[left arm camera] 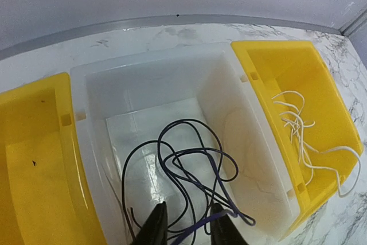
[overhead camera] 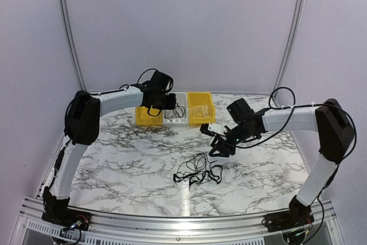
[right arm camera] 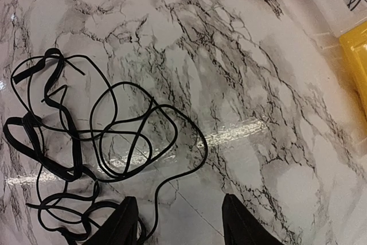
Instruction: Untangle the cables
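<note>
Right wrist view: noted right hand (right arm camera: 180,222) open and empty, beside black cables (right arm camera: 97,153) tangled on counter (right arm camera: 275,113). Noted left hand (left arm camera: 189,225) slightly parted, not pinching, astride one dark cord (left arm camera: 189,153) lying in white bin (left arm camera: 243,119). Risk of hauling whole knot if closed on crossed strands; risk of snagging binned cord when lifting out.

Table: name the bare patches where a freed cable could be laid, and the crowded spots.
Bare marble lies between the left arm and the tangle, and again between tangle and right arm. The left yellow bin looks empty. Crowded: around the tangle beside the right tool, and the white bin, holding a dark cable.
</note>
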Motion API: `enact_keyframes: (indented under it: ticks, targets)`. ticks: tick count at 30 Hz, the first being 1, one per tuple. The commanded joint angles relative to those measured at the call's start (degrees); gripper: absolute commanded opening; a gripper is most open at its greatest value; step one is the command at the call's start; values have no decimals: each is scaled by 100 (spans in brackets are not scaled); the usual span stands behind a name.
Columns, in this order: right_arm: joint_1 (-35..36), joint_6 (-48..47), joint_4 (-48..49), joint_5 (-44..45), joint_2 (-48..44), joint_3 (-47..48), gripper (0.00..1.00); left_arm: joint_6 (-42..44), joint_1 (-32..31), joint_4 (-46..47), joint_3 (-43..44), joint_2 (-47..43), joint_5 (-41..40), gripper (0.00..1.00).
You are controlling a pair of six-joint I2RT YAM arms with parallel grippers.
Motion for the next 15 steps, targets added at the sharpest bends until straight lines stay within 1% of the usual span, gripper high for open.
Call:
enact_keyframes:
  ticks: [1, 5, 9, 13, 15]
  targets:
    - [73, 19, -129, -114, -106, 254, 51, 91, 35, -136, -92, -507, -279, 37]
    - [73, 60, -125, -177, -143, 271, 51, 163, 35, -137, -365, -979, -365, 48]
    - [73, 107, -155, -194, -218, 298, 51, 211, 35, -179, -703, -1444, -591, 55]
    - [73, 130, -146, -162, -360, 290, 51, 295, 35, -370, -1058, -1880, -1039, 58]
    - [69, 149, -137, -136, -449, 280, 51, 306, 35, -416, -1341, -2146, -1125, 59]
